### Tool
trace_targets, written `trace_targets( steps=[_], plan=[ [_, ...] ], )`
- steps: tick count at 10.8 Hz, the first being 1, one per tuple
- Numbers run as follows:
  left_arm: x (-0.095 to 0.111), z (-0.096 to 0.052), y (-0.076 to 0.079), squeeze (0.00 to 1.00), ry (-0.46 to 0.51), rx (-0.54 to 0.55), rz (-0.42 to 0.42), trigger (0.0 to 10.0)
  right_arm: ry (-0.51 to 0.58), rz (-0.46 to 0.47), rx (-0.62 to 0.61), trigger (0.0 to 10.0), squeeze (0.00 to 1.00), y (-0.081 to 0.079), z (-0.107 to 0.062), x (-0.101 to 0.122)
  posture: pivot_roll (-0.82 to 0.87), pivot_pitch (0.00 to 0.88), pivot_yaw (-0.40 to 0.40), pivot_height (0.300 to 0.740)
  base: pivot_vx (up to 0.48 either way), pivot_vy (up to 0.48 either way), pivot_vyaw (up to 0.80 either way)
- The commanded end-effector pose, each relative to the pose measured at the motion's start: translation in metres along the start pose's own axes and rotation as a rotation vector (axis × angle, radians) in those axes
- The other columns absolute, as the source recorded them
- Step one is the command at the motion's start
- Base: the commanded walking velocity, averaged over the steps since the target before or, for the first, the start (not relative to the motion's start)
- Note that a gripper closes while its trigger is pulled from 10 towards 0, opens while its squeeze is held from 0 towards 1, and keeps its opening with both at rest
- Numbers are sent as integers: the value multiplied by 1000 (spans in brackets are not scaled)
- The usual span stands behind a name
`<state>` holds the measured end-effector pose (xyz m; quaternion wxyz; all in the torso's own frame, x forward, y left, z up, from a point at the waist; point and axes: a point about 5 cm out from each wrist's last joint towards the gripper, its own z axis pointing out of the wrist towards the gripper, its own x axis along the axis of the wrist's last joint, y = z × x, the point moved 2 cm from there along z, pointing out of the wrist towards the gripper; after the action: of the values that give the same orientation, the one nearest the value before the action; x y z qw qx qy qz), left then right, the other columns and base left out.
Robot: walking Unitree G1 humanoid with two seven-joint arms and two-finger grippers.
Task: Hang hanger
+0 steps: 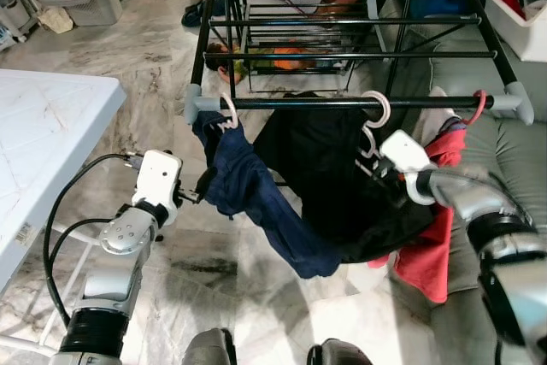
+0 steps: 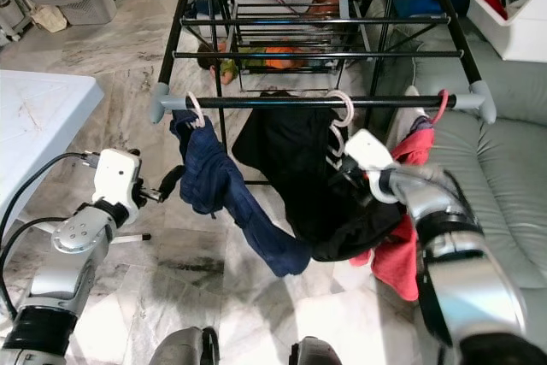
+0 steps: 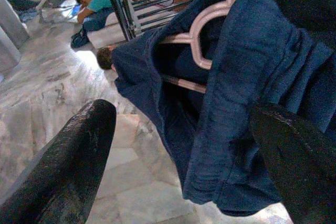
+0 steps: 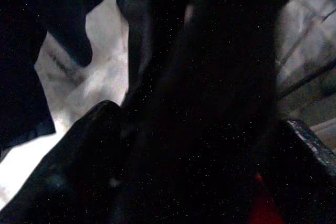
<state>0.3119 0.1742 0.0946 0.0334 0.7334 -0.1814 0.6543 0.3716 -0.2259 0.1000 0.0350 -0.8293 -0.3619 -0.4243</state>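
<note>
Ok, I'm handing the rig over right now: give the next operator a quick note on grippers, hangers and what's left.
Left gripper: open, fingers beside the blue garment, not gripping.
Right gripper: at the black garment just below its white hanger; grip too dark to tell.
Front rail of the drying rack carries three hooks: blue garment's pale hanger on the robot's left, black in the middle, red garment on a red hook to the right.
Done: all three hooks sit on the rail.
Left: check the black one is seated, then back both arms away.

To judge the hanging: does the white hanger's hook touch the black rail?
Touching. In the left eye view the white hanger hook curls over the black rail.
</note>
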Motion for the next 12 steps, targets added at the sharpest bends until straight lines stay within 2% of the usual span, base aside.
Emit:
trace_targets(
  steps=[1, 4, 7, 10, 12],
  plan=[
    [0, 0, -3, 0, -9, 6, 16, 10000, 25, 9, -3, 0, 0, 7, -5, 6, -29, 106, 42, 740, 0, 0, 0],
    [-2, 0, 4, 0, -9, 2, 14, 10000, 45, 33, -4, 0, 0, 16, -12, 8, -34, 108, 31, 740, 0, 0, 0],
    [-3, -1, 0, 0, -14, 8, 19, 10000, 41, 18, 37, 0, 0, 18, -18, 8, -35, 107, 31, 740, 0, 0, 0],
    [-3, 1, 0, 0, -15, 9, 21, 10000, 14, 38, 133, 0, 0, 13, -23, -7, -46, 108, 31, 740, 0, 0, 0],
    [-3, 3, 1, 0, -13, 4, 22, 10000, 8, 46, 195, 0, 0, 5, -21, -11, -48, 104, 39, 740, 0, 0, 0]
  ],
)
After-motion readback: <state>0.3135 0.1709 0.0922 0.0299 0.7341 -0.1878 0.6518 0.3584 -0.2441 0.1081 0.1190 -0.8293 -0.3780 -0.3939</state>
